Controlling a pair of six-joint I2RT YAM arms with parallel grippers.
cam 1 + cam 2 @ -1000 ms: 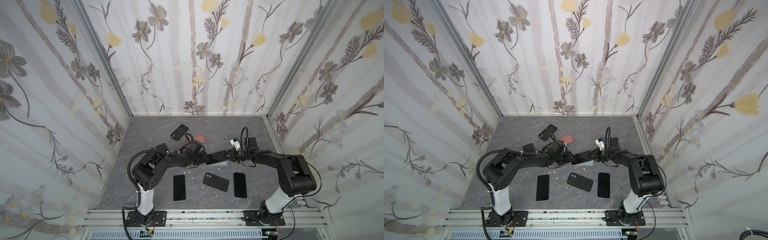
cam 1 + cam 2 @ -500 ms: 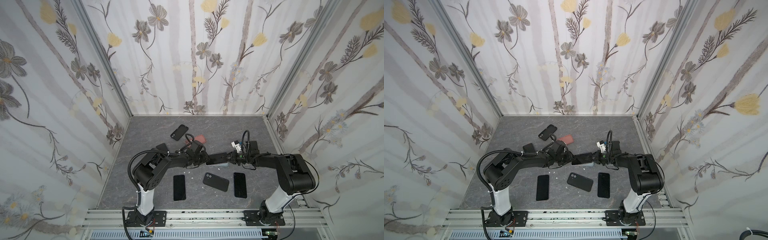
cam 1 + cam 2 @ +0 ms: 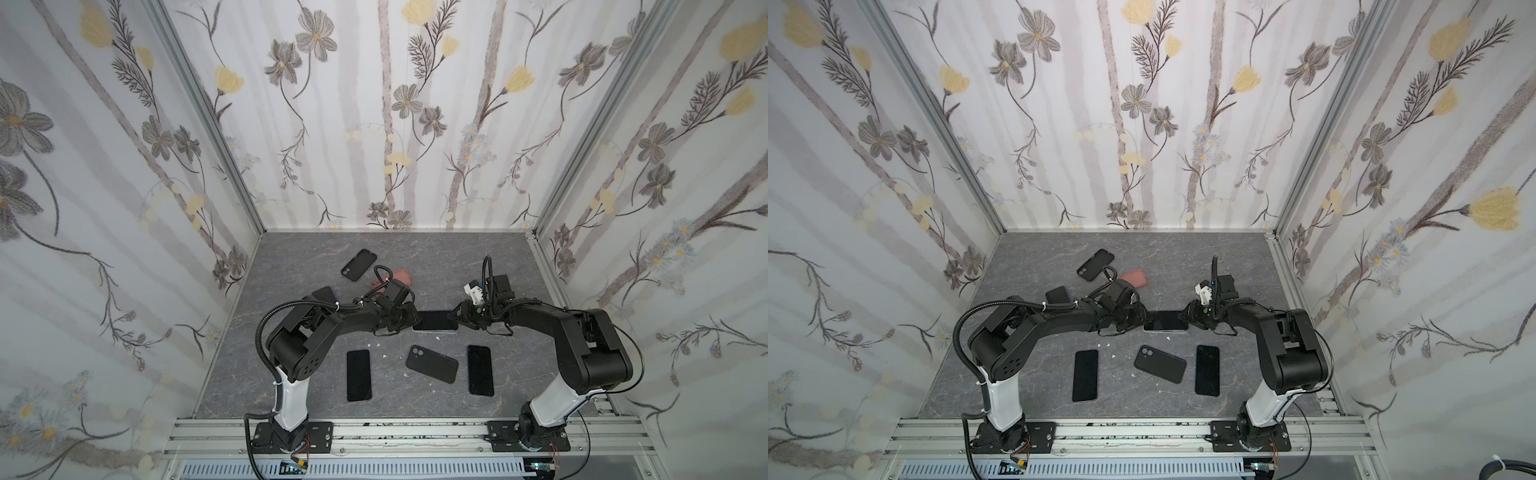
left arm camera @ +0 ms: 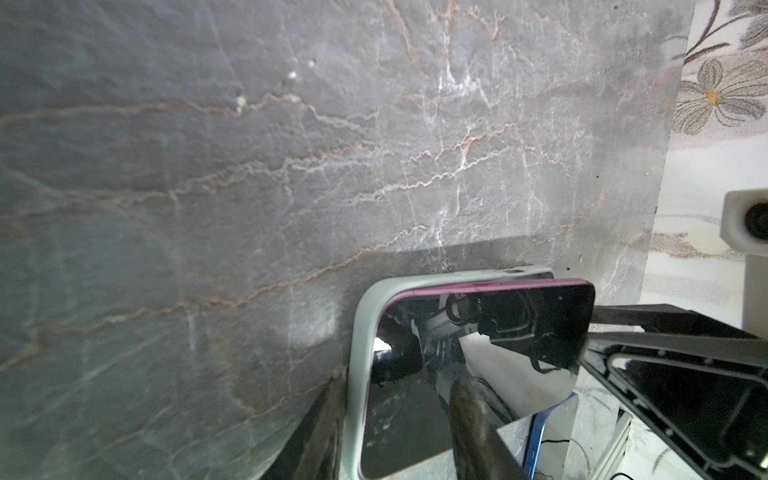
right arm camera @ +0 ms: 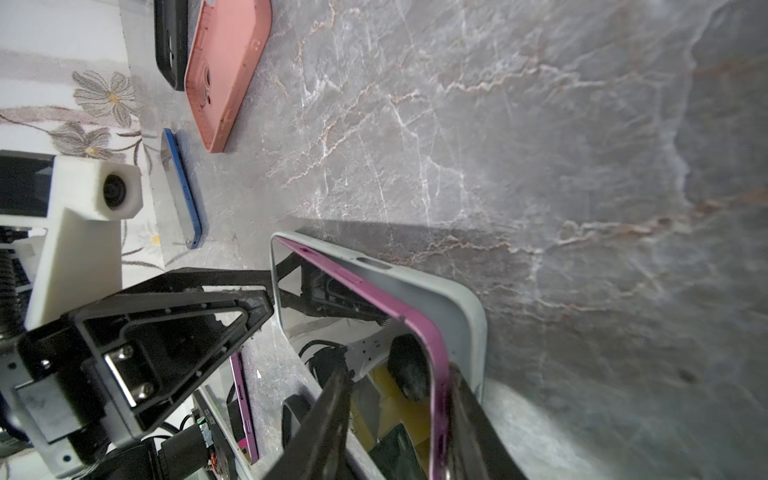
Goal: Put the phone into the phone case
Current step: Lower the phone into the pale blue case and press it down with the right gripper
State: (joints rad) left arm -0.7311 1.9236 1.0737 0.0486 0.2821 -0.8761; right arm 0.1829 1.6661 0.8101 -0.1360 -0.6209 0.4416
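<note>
Well, left of centre in a top view, my left gripper (image 3: 409, 322) is part open around the left end wall of the pale phone case (image 4: 360, 328) (one finger outside it, one over the screen). The phone (image 3: 436, 321) lies mid-frame, partly inside the case, its purple rim tilted clear. Right of it, my right gripper (image 3: 456, 320) has its fingers apart, straddling that rim.

The phone (image 3: 435, 321) is lying on the phone case (image 5: 444, 303) at mid-tabletop (image 3: 490, 257). Before the phone, a second phone (image 3: 358, 375), a loose case (image 3: 432, 364) and a third phone (image 3: 480, 370) are sitting left to right — behind it, leftward, a far case (image 3: 358, 265) is lying beside a nearer case (image 3: 402, 276).
</note>
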